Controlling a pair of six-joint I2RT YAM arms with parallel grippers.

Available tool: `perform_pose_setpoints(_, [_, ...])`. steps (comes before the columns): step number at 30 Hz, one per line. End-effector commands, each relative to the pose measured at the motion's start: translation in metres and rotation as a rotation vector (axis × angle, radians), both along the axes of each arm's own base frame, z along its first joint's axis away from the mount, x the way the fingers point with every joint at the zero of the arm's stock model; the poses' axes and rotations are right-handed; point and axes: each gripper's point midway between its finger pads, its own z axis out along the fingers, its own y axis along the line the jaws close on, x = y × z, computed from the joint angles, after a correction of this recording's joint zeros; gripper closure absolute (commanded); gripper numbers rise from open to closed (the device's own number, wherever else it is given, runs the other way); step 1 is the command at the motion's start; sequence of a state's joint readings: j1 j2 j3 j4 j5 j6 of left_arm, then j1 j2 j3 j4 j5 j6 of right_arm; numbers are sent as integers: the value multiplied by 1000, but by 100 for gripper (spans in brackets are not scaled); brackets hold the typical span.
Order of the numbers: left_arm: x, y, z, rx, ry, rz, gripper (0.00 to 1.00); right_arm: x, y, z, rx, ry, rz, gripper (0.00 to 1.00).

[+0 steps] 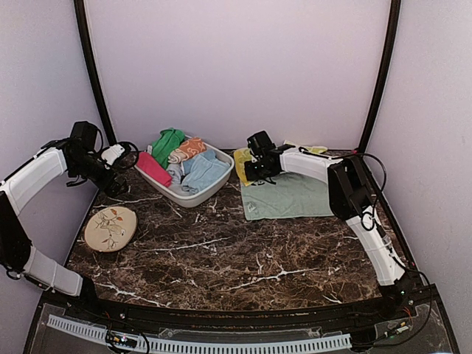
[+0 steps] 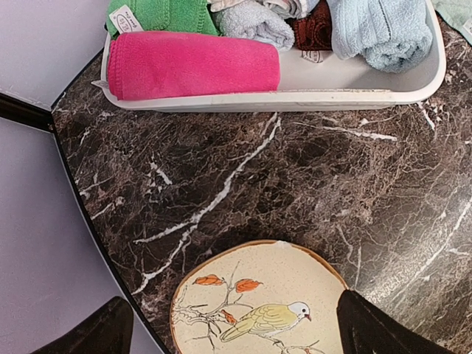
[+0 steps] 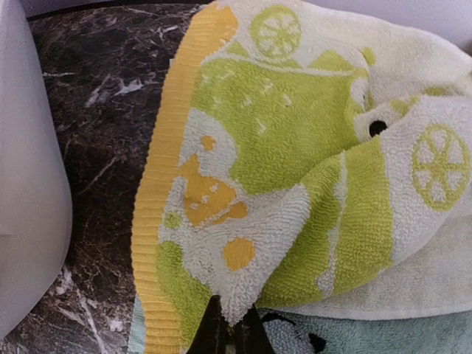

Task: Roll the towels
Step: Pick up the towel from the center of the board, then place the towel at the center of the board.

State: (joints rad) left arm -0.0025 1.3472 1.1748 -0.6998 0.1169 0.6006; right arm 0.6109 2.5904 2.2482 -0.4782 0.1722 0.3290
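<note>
the right gripper point(image 3: 230, 330) has its jaws pressed together on a fold at the near edge of the yellow-lime towel point(image 3: 295, 147), pinching the terry cloth between the tips. that towel is a loose, crumpled heap at the far side of the marble table point(image 1: 221, 258), just beside the white tub point(image 1: 214, 189), and its lower edge lies over the back edge of the mint towel point(image 1: 287, 198). the mint towel is spread flat and open on the table, with no turn of a roll started.

the left gripper point(image 2: 236, 332) hangs with its jaws wide apart and nothing between them, above the bird plate point(image 2: 258, 295) and near the tub's front wall.

inside the tub the hot-pink towel point(image 2: 192, 65) lies along the near wall as a tidy, tight cylinder, so that one looks done. other cloths point(image 2: 383, 29) packed beside it, green, light blue and pale, also look rolled or bundled, though how neatly is hard to tell.

judging from this, the task is partway: one of the three named towels is rolled and put away, the yellow-lime one is gripped but shapeless and would need laying out flat first, and the mint one has not been begun.
</note>
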Motion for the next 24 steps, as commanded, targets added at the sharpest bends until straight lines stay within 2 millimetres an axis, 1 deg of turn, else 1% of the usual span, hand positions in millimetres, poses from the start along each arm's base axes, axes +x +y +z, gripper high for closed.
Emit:
perform_pose_setpoints(1, [-4,0,-4,-17,25,9,1,22,0,58,103,-85,0,100])
perform_pose_setpoints(4, [-6,1,-6,-14,33,11,1,30,-10,121,169,-171,-4,100])
perform_pose_setpoints(8, [-6,3,-10,-6,42,18,1,28,-28,209,254,-289,-1,100])
perform_pose_setpoints(10, [-5,3,-11,-7,47,22,1,20,-35,248,284,-339,11,100])
perform_pose_setpoints(11, [-5,3,-12,-8,50,26,1,13,-40,273,300,-370,19,100])
perform_pose_setpoints(14, [-5,3,-11,-11,53,33,1,-8,-48,321,332,-424,45,100])
perform_pose_setpoints(16, [-6,3,-8,-16,53,34,1,-26,-54,347,357,-444,64,100])
perform_pose_setpoints(18, [-8,2,-5,-23,52,33,1,-47,-60,368,386,-458,84,100])
perform_pose_setpoints(20, [-10,0,-1,-29,39,28,1,-70,-64,381,413,-458,112,100])
perform_pose_setpoints(21, [-11,0,0,-29,37,25,1,-83,-65,384,426,-450,133,100])
perform_pose_setpoints(23, [-13,0,1,-27,34,23,1,-110,-61,385,445,-421,178,100])
perform_pose_setpoints(24, [-14,0,2,-26,34,22,1,-124,-57,379,442,-398,197,100])
